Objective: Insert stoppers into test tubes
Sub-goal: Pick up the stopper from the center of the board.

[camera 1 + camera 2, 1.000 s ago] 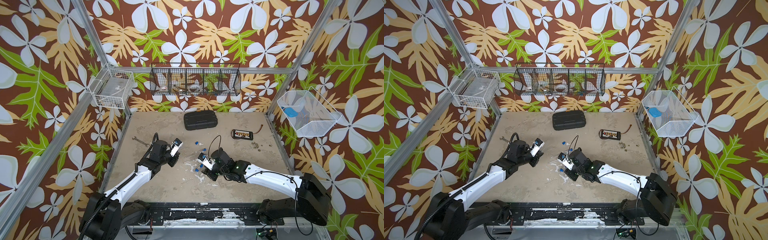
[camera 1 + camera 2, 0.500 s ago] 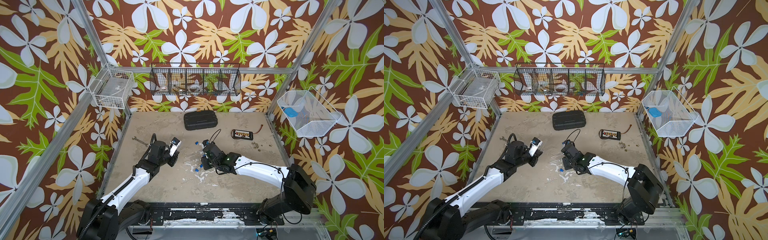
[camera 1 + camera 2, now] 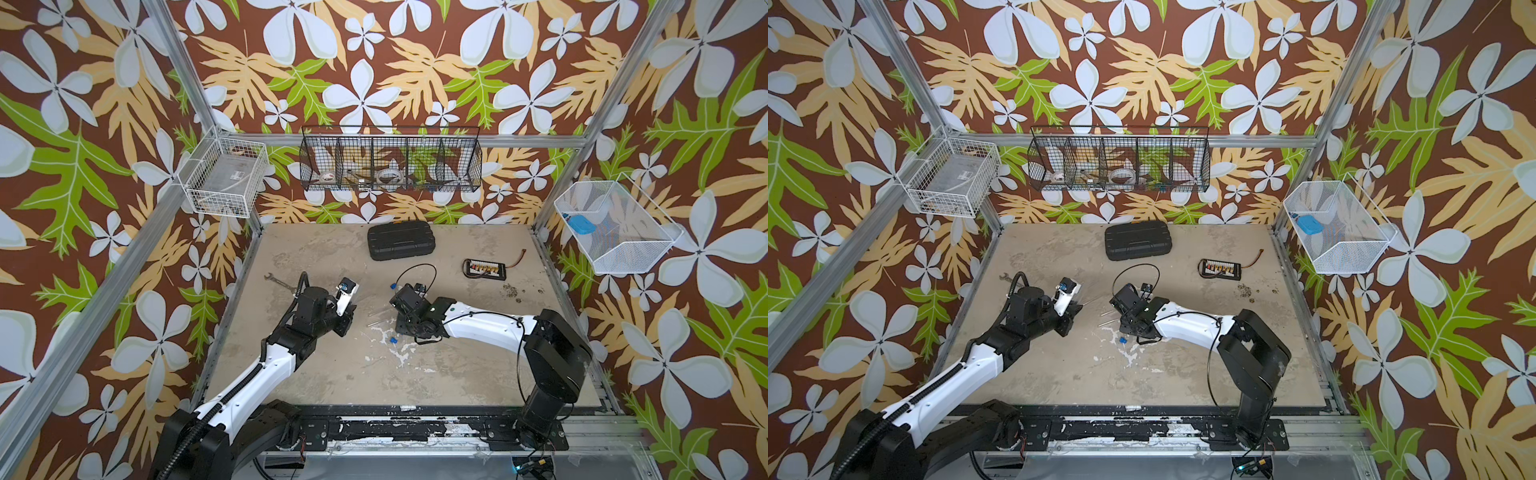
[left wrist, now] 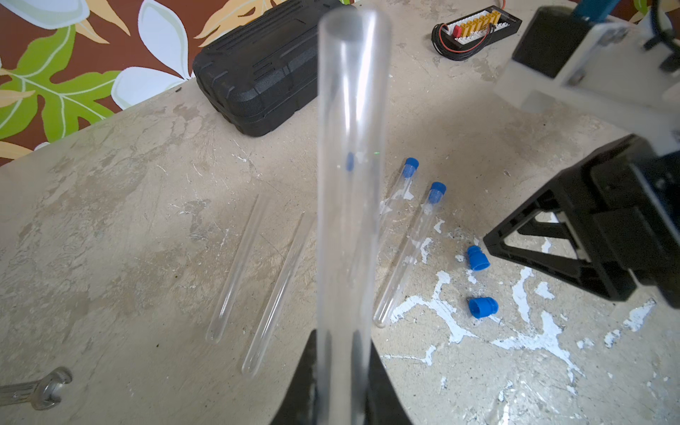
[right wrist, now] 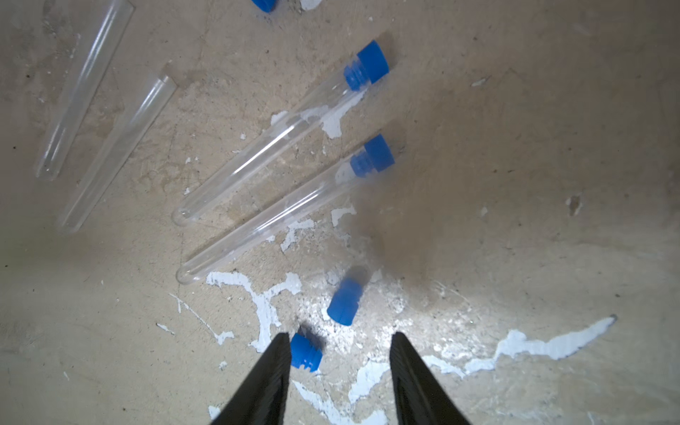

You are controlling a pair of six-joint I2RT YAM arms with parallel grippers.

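Flower-and-leaf papered walls surround a scuffed beige table.

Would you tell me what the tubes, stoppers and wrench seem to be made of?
Test tubes: clear glass or hard plastic, glossy; table shows through. Stoppers: matte blue plastic, ribbed moulding. Wrench: bare metal, likely steel; dull silvery sheen.

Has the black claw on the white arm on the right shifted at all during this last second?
Yes. In a top view the right gripper has moved slightly farther back, toward the black plastic case at the rear.
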